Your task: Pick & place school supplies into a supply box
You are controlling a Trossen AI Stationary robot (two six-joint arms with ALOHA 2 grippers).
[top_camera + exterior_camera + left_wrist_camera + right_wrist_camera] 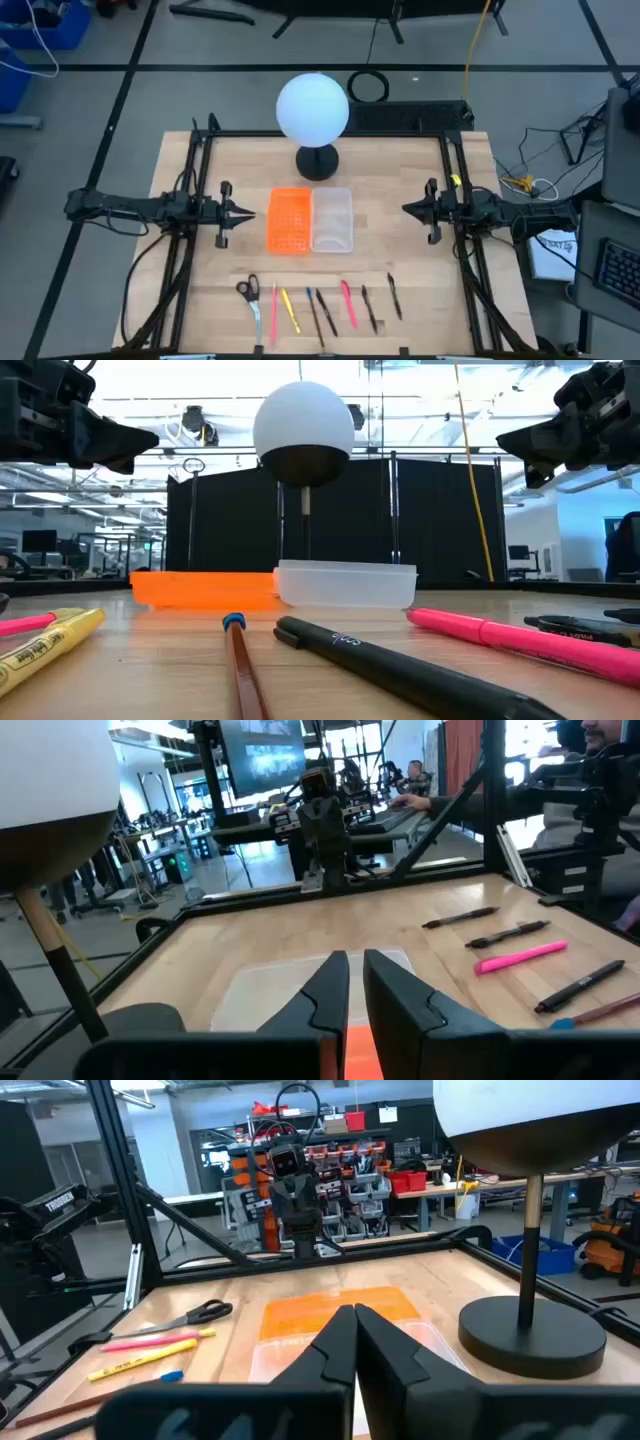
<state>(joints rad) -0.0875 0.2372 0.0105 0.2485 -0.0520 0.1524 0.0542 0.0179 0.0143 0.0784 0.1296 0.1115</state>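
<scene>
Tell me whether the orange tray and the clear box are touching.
Touching. The high view shows the orange tray and clear box side by side, long edges meeting with no wood between.
</scene>
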